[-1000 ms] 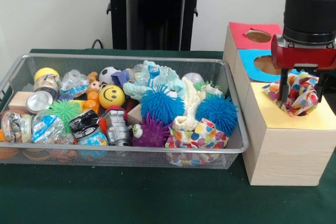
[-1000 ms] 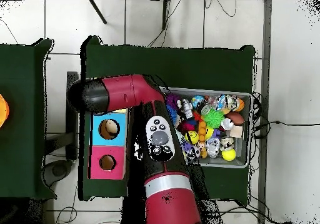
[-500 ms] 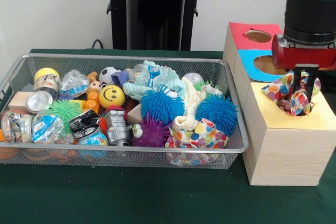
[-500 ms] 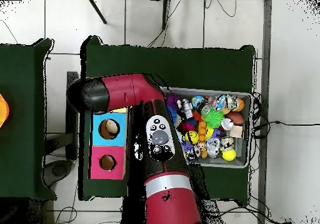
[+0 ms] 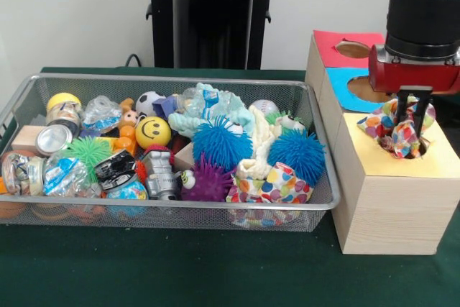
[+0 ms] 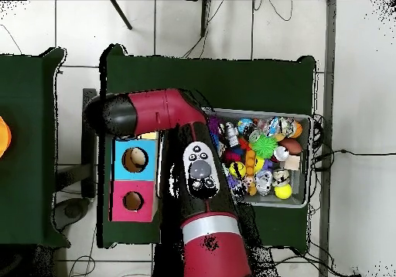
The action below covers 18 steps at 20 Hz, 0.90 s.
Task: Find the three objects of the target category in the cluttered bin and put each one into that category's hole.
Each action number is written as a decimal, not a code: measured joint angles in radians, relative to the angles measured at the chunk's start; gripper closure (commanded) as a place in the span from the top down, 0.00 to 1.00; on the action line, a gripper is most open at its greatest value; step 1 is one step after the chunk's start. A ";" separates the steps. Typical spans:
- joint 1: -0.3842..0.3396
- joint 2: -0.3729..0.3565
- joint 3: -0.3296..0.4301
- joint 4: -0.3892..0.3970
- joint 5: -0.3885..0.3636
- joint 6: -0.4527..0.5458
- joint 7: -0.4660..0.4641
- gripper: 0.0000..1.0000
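The arm [image 6: 166, 119] reaches over the wooden box [image 5: 384, 199], whose top is yellow, blue and red. Beside the box sits the wire bin [image 5: 172, 210], crowded with toys, among them two blue spiky balls [image 5: 221, 141] and a spotted cloth [image 5: 277, 186]. The gripper [image 5: 410, 124] hangs over the yellow section, its dark fingers [image 5: 401, 109] down against another spotted cloth [image 5: 395, 134] bunched in that hole; they pinch it.

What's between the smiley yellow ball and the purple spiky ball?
In the front view, a grey toy robot stands between the smiley yellow ball and the purple spiky ball.
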<state>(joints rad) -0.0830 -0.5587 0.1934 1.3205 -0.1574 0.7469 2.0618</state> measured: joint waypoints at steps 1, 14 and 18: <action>-0.005 0.000 0.000 -0.002 0.000 0.009 0.000 0.00; -0.062 0.115 0.000 -0.166 -0.018 0.003 0.000 0.00; -0.062 0.179 -0.002 -0.217 -0.055 -0.076 0.000 0.00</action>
<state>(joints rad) -0.1449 -0.3802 0.1917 1.1037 -0.2124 0.6712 2.0618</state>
